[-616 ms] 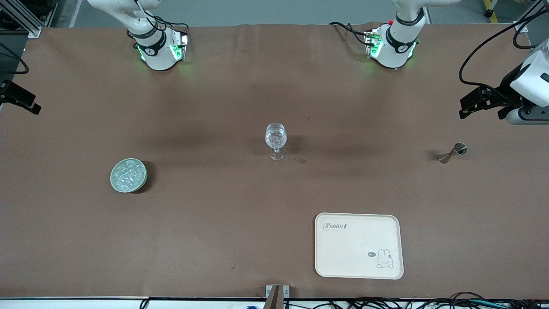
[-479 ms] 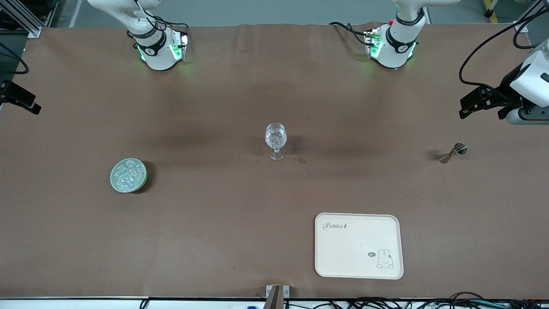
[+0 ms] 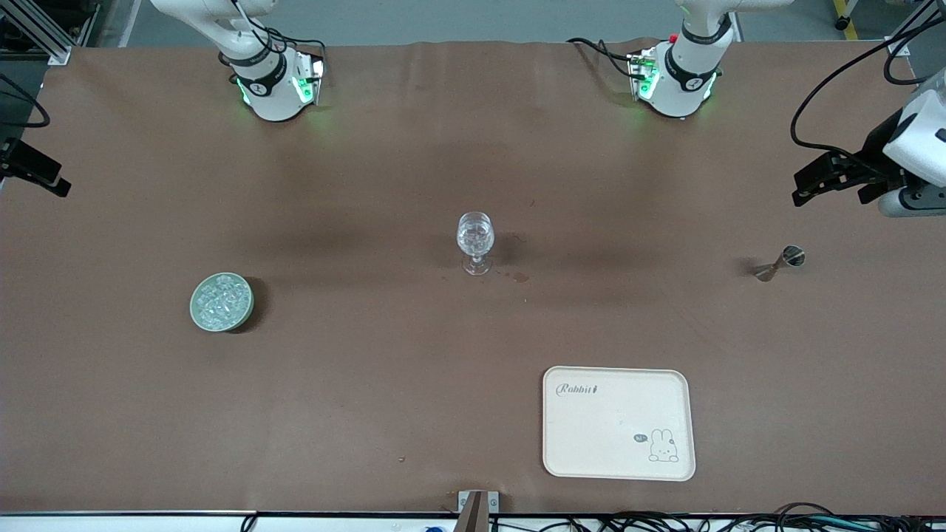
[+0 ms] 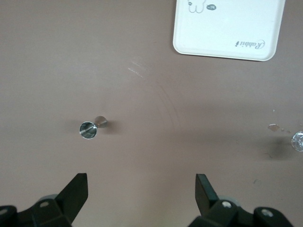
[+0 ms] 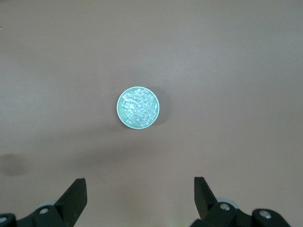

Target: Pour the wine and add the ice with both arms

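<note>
brown table [image 3: 369,384]: left gripper [image 4: 142,189] hangs over the jigger [image 4: 91,127], right gripper [image 5: 140,194] over the ice [image 5: 138,107]; both spread wide, empty.

A clear stemmed glass [image 3: 475,241] stands at frame centre on the brown table [image 3: 369,384]. A round green bowl [image 3: 222,302] holding the heap of clear ice cubes [image 3: 220,300] sits lower, toward the right arm's end. A small steel double-cone jigger [image 3: 780,263] lies toward the left arm's end. A cream rectangular tray [image 3: 618,423] occupies the lower frame, nearest the camera.
</note>
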You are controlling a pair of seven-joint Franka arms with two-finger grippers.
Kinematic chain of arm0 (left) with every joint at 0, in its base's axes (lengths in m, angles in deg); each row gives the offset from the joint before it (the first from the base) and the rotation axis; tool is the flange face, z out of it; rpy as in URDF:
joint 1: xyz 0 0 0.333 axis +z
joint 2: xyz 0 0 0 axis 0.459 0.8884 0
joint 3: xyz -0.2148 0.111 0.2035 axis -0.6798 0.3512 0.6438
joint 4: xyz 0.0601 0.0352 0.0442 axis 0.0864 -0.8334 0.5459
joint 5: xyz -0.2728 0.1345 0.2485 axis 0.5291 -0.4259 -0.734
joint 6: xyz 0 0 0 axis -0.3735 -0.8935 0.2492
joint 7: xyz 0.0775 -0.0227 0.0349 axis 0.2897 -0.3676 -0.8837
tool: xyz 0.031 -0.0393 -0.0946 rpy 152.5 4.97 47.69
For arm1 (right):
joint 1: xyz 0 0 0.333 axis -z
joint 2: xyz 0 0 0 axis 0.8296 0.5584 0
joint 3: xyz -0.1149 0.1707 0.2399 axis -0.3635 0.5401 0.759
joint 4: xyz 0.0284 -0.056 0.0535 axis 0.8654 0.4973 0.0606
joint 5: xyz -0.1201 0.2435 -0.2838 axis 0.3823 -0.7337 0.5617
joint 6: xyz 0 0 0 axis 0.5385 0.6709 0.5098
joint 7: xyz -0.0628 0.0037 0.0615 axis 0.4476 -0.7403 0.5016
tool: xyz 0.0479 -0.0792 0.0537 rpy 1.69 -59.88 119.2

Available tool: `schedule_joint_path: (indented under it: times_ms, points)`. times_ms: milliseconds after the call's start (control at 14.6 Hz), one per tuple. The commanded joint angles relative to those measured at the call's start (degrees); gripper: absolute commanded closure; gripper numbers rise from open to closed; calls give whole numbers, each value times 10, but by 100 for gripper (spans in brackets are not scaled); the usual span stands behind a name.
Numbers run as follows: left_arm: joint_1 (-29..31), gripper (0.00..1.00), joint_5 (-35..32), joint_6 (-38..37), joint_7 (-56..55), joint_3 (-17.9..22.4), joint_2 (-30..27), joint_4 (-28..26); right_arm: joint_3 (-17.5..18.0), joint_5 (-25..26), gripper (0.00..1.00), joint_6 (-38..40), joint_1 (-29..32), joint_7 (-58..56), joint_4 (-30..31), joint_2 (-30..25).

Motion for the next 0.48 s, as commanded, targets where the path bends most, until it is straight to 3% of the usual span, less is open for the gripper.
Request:
schedule_joint_path:
  times_ms: [0, 137, 410]
  points:
    - [2, 0, 9, -6, -3, 37, 0, 1, 0, -10, 0, -4, 3, -8, 9, -6]
    - [3, 0, 20, -13, -11, 55, 5, 1, 0, -10, 0, -4, 3, -11, 9, -6]
    - [0, 0, 67, -19, -38, 139, 47, 15, 0, -10, 0, -3, 4, -11, 9, -6]
